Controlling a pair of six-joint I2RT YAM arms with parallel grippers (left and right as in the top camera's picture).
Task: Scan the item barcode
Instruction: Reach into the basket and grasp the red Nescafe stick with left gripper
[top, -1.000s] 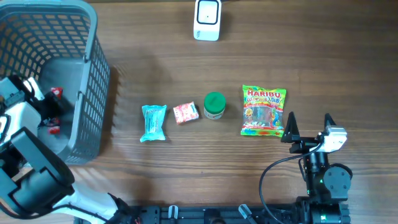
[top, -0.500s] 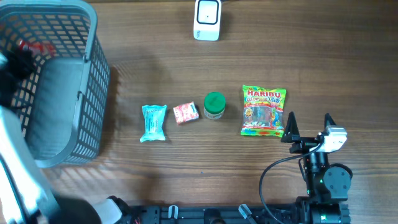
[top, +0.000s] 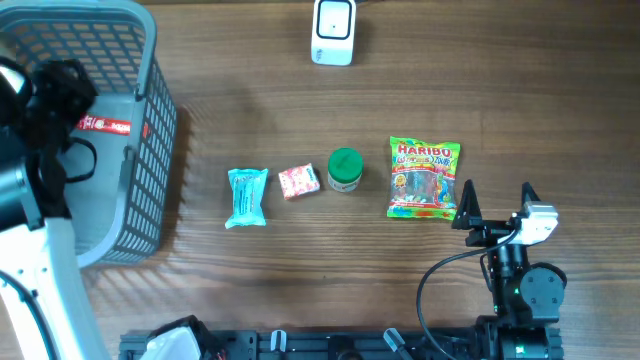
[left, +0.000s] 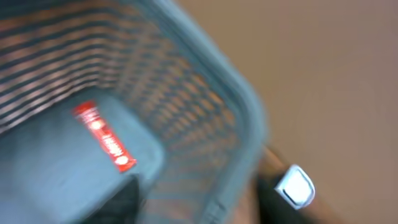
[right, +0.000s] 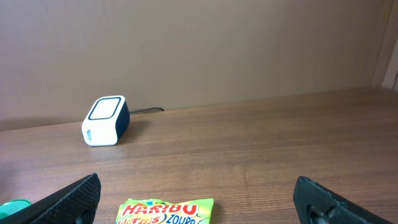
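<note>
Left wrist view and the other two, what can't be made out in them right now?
- Left wrist: motion blur smears the red packet in the basket; its print is unreadable.
- Overhead: the left end effector is a dark blur over the basket; open or shut is unclear.
- Right wrist: the Haribo bag is cut off by the bottom edge.
</note>
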